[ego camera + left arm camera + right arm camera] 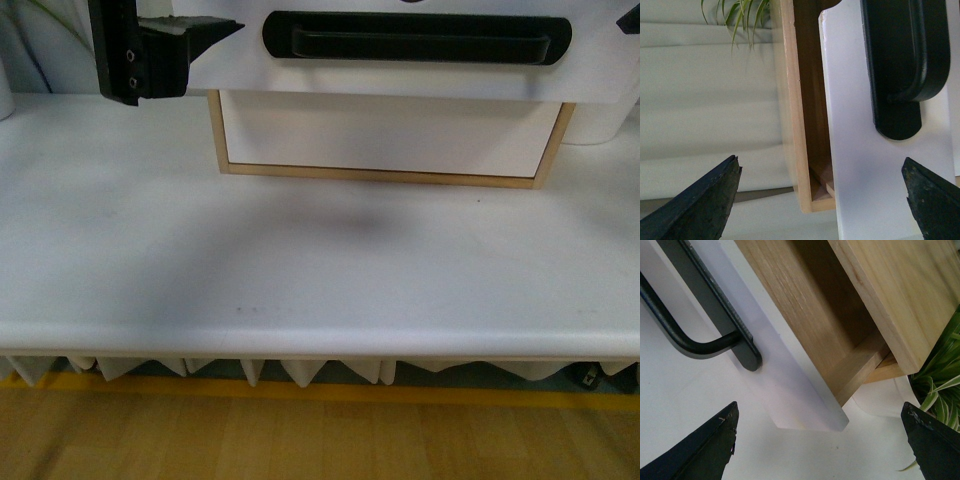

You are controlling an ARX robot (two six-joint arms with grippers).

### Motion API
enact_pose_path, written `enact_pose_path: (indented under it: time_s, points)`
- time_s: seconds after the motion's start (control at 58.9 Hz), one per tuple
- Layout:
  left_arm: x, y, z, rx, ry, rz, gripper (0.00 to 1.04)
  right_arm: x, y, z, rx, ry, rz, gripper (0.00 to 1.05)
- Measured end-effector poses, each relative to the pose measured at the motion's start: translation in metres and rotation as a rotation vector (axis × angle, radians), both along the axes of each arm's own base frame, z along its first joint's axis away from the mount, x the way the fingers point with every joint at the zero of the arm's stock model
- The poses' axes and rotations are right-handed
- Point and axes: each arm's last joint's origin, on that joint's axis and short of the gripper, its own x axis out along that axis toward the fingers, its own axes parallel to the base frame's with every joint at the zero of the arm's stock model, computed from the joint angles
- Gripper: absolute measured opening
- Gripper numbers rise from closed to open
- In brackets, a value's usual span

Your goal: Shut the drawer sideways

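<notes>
The drawer has a white front with a long black bar handle and stands pulled out at the top of the front view. My left gripper is open at the drawer's left end. In the left wrist view the white front, the handle's end and the wooden drawer side lie between my open fingers. My right gripper is open and empty at the other end, facing the corner of the front and the wooden side. The handle's end shows there too.
Below the drawer is a plain white drawer front in a wooden frame. The white table stretches toward me to its front edge. A white pot with a green plant stands close to the drawer's right side. Plant leaves show at the left.
</notes>
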Motion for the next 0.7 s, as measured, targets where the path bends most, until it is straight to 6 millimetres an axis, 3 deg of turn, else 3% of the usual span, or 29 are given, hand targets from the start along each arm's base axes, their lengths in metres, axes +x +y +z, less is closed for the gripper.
enact_pose_path:
  time_s: [0.696]
  points:
    - [0.009, -0.004, 0.0, -0.004, -0.003, -0.002, 0.98, 0.033, 0.007, -0.011, -0.021, -0.04, -0.03, 0.95]
